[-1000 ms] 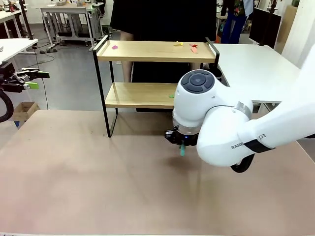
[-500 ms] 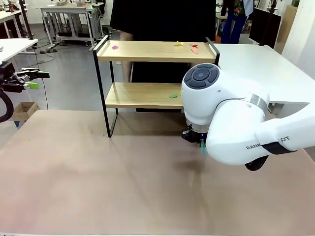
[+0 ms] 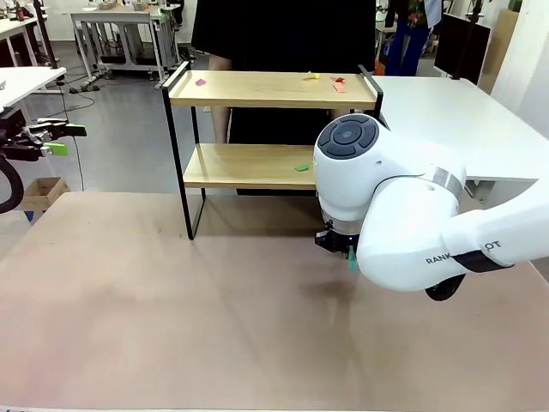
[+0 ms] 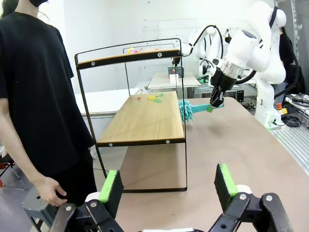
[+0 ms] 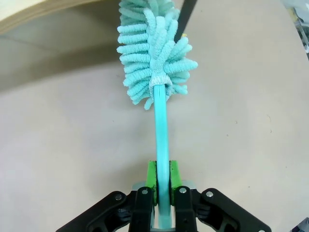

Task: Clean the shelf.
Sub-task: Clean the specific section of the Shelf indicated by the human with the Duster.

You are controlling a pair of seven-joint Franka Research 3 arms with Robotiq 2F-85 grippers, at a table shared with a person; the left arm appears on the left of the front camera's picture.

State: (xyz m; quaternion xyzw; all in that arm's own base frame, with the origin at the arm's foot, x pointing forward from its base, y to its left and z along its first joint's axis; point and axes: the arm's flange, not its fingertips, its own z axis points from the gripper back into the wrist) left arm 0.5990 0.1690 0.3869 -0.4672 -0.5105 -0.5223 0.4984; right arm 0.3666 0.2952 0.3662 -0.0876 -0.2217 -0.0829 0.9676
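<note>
The left arm waits at the left edge, its left gripper (image 3: 65,139) held level, fingers (image 4: 112,189) spread wide with nothing between them. The right arm reaches across the middle, wrist bent down and low over the surface (image 3: 171,300). Its right gripper (image 5: 162,176) is clamped on a teal duster (image 5: 153,53) handle.

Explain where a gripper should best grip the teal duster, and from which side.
Grip the teal duster by the tail end of its slim straight handle, coming in from behind along its length. The fluffy head is soft and should stay free to wipe. The right gripper is shut on it this way.
</note>
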